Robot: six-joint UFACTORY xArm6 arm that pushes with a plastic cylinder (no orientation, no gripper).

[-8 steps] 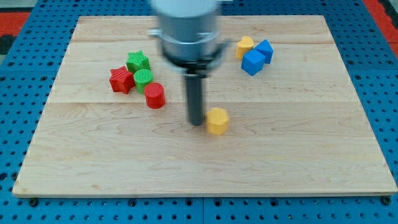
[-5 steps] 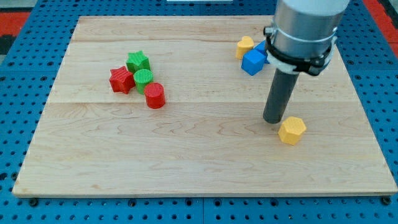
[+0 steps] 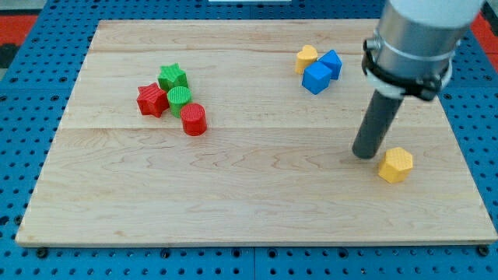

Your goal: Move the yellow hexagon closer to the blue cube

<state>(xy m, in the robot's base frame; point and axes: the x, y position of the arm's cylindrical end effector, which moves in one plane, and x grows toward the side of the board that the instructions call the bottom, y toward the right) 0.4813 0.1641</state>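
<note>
The yellow hexagon (image 3: 396, 165) lies on the wooden board (image 3: 249, 194) at the view's right, near the lower right. My tip (image 3: 364, 155) rests just left of it, almost touching. The blue cube (image 3: 316, 78) sits toward the view's top, left of the rod, with a second blue block (image 3: 332, 62) touching it behind. The hexagon is well below and to the right of the blue cube.
A yellow block (image 3: 306, 57) sits left of the blue blocks at the top. At the view's left is a cluster: a green star (image 3: 173, 77), a red star (image 3: 152, 100), a green cylinder (image 3: 180, 99) and a red cylinder (image 3: 194, 119).
My tip has swept from the board's middle to the right, pushing the yellow hexagon along with it toward the right edge. The other blocks have not moved.
</note>
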